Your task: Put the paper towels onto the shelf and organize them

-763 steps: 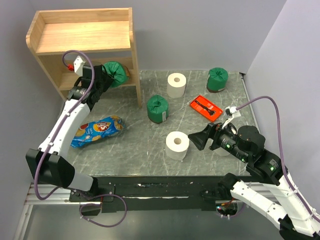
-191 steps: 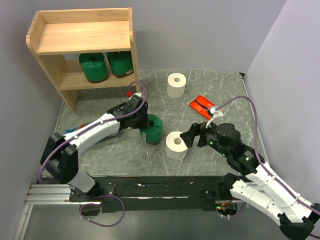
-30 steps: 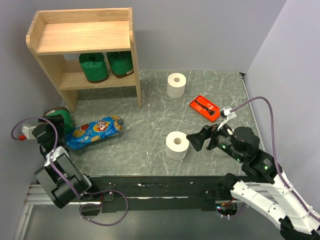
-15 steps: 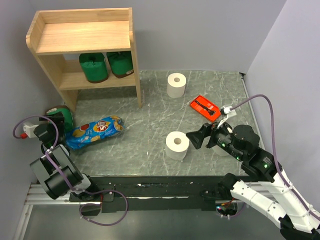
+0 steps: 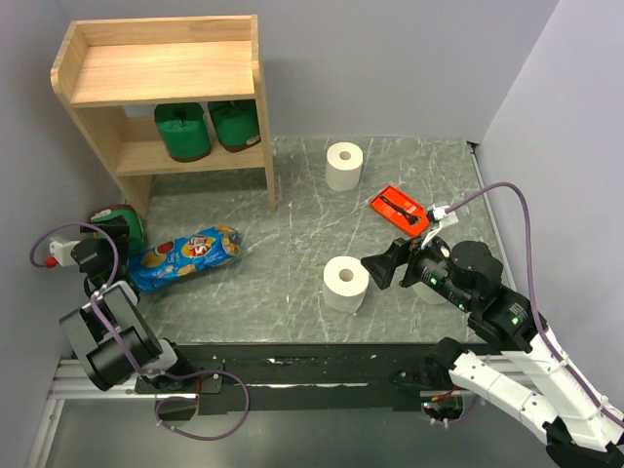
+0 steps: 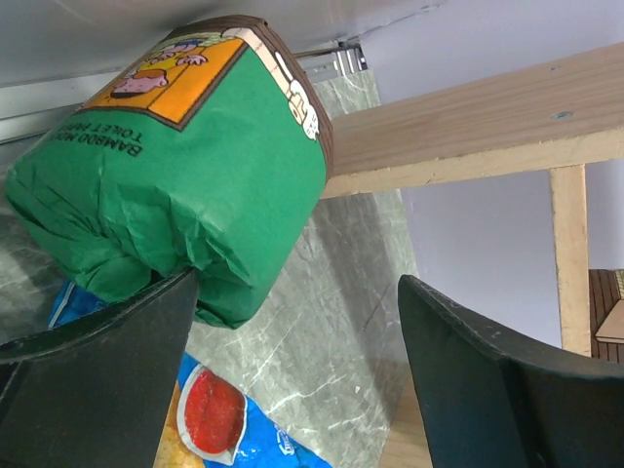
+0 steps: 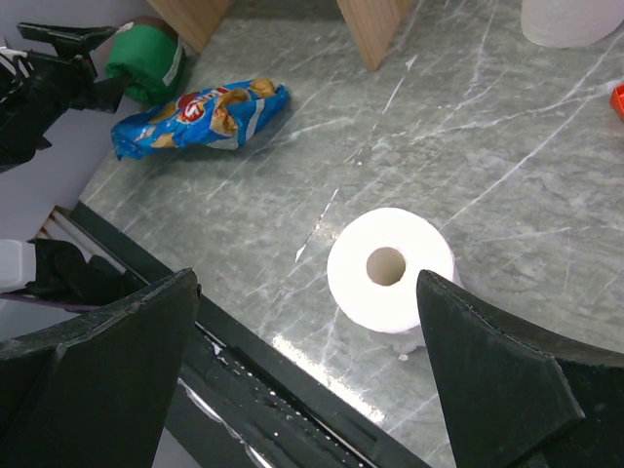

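While two green-wrapped rolls (image 5: 207,129) stand side by side on the lower tier of the wooden shelf (image 5: 156,73), you have roughly a third of the job done, by my reckoning. No roll sits on the top board. The third green roll (image 6: 175,166) lies tipped on the table at its left edge, just near the shelf's left side panel, with the blue snack bag (image 5: 188,255) beside it on the right. The far white roll (image 5: 343,166) stands upright in the middle of the table, and the near white roll (image 7: 390,268) stands upright closer to the arms. Another white roll sits behind the right arm, partly hidden. Your left arm is folded low at the near left corner, wrist aimed far-left at the tipped roll. The left gripper (image 6: 297,283) has its fingers apart: the roll seems to touch one fingertip while the other stands clear, so it looks unclamped. Your right arm reaches in from the near right, and the right gripper (image 7: 304,283) hangs above the near white roll, fingers spread wide, holding nothing.
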`<state>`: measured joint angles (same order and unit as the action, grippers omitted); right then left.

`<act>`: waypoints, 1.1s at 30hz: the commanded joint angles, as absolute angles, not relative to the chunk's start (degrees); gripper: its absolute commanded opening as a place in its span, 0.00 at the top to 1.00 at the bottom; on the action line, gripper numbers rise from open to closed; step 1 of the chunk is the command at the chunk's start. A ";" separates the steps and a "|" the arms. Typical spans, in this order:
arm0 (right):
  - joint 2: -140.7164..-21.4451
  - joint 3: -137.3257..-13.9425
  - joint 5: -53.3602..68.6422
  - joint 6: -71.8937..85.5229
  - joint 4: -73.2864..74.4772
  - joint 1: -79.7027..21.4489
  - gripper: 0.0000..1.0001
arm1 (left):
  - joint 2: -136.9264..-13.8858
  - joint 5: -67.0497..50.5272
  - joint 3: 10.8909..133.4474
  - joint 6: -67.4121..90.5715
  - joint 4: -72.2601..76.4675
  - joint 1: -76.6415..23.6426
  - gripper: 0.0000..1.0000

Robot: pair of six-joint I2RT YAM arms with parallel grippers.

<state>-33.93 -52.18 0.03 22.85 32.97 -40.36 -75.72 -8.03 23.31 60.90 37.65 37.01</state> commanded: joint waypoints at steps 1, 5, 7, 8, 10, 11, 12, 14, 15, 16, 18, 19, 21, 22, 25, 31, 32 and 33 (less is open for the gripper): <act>-34.19 -54.14 -0.35 22.41 29.71 -40.61 0.00 | -73.04 -5.01 24.61 59.77 34.90 36.83 0.09; -34.45 -54.49 -0.35 22.32 29.97 -40.61 0.00 | -71.54 -4.66 25.22 59.25 33.67 36.83 0.02; -34.10 -54.41 -0.35 22.41 29.97 -40.60 0.01 | -71.02 -4.31 25.84 58.71 31.91 36.83 0.02; -34.01 -54.32 -0.35 22.50 29.88 -40.61 0.01 | -70.84 -3.78 26.10 58.28 31.47 36.83 0.02; -33.66 -53.97 -0.35 22.67 29.80 -40.61 0.00 | -70.14 -2.99 26.19 58.18 30.06 36.83 0.02; -33.58 -53.88 -0.35 22.85 29.62 -40.61 0.01 | -69.96 -2.90 25.67 58.44 30.49 36.83 0.02; -33.57 -53.88 -0.35 22.85 29.79 -40.61 0.00 | -70.05 -2.99 25.58 58.45 30.76 36.83 0.02; -33.49 -54.14 -0.35 22.94 29.97 -40.61 0.00 | -71.01 -2.64 26.19 58.19 29.89 36.65 0.03; -33.66 -54.23 -0.35 22.85 30.06 -40.69 0.00 | -71.45 -2.64 26.19 58.27 30.06 36.65 0.04; -33.58 -54.49 -0.35 22.94 30.15 -40.61 0.00 | -72.33 -2.72 26.19 58.18 30.84 36.74 0.04; -33.31 -54.49 -0.26 22.94 30.06 -40.61 0.00 | -73.12 -2.72 26.10 58.45 31.98 36.65 0.05; -33.22 -54.32 -0.35 22.94 30.06 -40.61 0.00 | -73.82 -2.90 25.84 58.53 33.56 36.65 0.05; -33.13 -54.40 -0.35 23.11 29.97 -40.61 0.00 | -74.26 -2.90 25.66 58.27 34.98 36.39 0.06; -33.22 -54.40 -0.35 23.12 29.88 -40.61 0.00 | -74.79 -2.90 25.66 58.36 35.42 36.39 0.06; -33.31 -54.32 -0.35 23.20 29.79 -40.61 0.00 | -77.33 -4.13 26.19 58.45 39.46 36.04 0.06; -33.49 -54.23 -1.23 22.85 29.88 -40.69 0.00 | -79.36 -4.13 24.35 60.46 45.51 35.77 0.12; -33.49 -54.32 -1.49 22.85 29.97 -40.61 0.01 | -79.71 -4.48 24.69 60.47 46.14 35.68 0.13; -33.49 -54.49 -1.67 22.85 29.88 -40.52 0.00 | -80.24 -4.83 25.13 60.29 46.06 35.68 0.14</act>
